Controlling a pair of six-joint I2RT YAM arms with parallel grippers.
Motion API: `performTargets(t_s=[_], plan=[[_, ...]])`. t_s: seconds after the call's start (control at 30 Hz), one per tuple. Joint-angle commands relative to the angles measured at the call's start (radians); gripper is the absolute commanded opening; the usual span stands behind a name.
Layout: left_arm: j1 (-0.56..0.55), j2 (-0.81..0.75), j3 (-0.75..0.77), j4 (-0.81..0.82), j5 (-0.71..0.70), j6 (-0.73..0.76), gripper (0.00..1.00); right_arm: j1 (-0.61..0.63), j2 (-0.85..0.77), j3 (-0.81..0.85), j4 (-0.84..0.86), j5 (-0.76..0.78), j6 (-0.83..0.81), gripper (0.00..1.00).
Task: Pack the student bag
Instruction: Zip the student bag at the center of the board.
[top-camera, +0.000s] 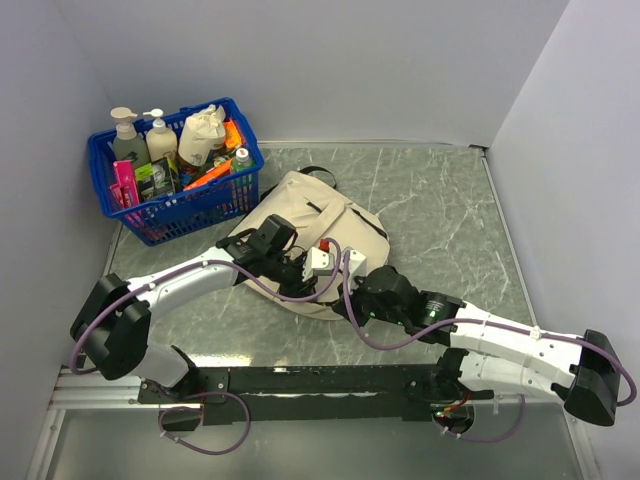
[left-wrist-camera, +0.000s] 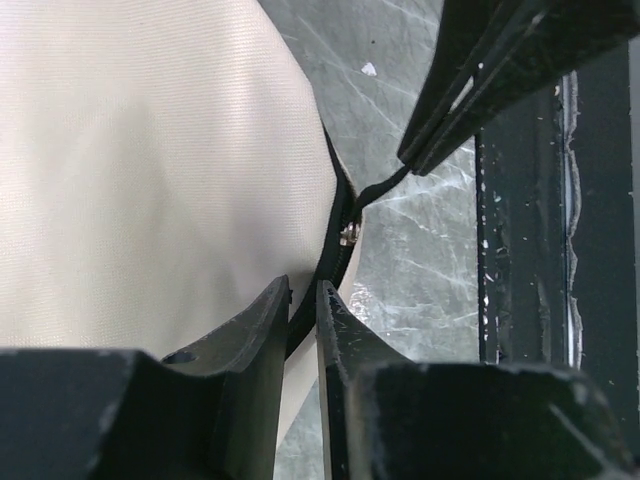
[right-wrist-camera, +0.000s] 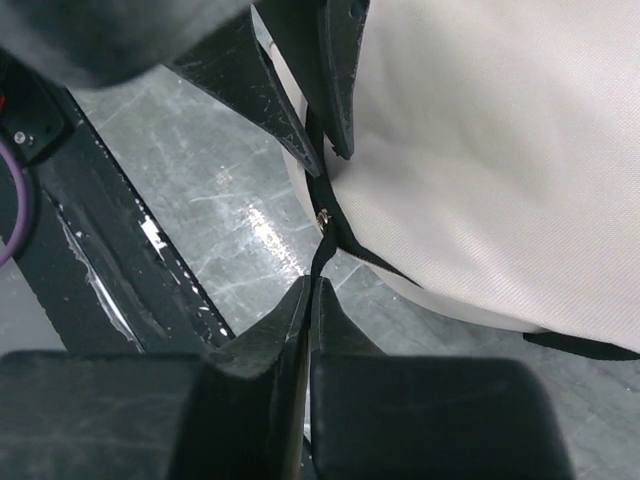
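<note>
The surface (top-camera: 440, 210) is grey-green marbled stone, closed in by plain pale walls (top-camera: 330, 60) on the left, far and right. A black rail (top-camera: 320, 380) runs along its near edge. From above, the cream student bag (top-camera: 300, 205) lies flat at mid-surface, with a blue basket (top-camera: 190, 208) of bottles in the far left corner, just beside the bag's far left edge.

Only my wrist cameras show the grips at the bag's near edge. My left claw (left-wrist-camera: 303, 292) is pinched on the black zipper trim (left-wrist-camera: 340, 195), which runs into the thin gap between its fingers. My right claw (right-wrist-camera: 308, 288) is closed tight on the black zipper pull (right-wrist-camera: 320, 255), below the small metal slider (left-wrist-camera: 348, 235). The two claws meet nearly tip to tip.
</note>
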Motion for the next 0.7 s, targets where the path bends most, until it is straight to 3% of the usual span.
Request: performTargets(t_s=[0.0, 0.67], plan=[[-0.005, -0.02, 0.001, -0.035, 0.057, 0.021, 0.21, 0.008, -0.021, 0.022, 0.029, 0.045, 0.018, 0.0], [-0.005, -0.046, -0.008, -0.072, 0.058, 0.059, 0.01, -0.01, -0.198, 0.002, -0.26, 0.513, 0.22, 0.0]])
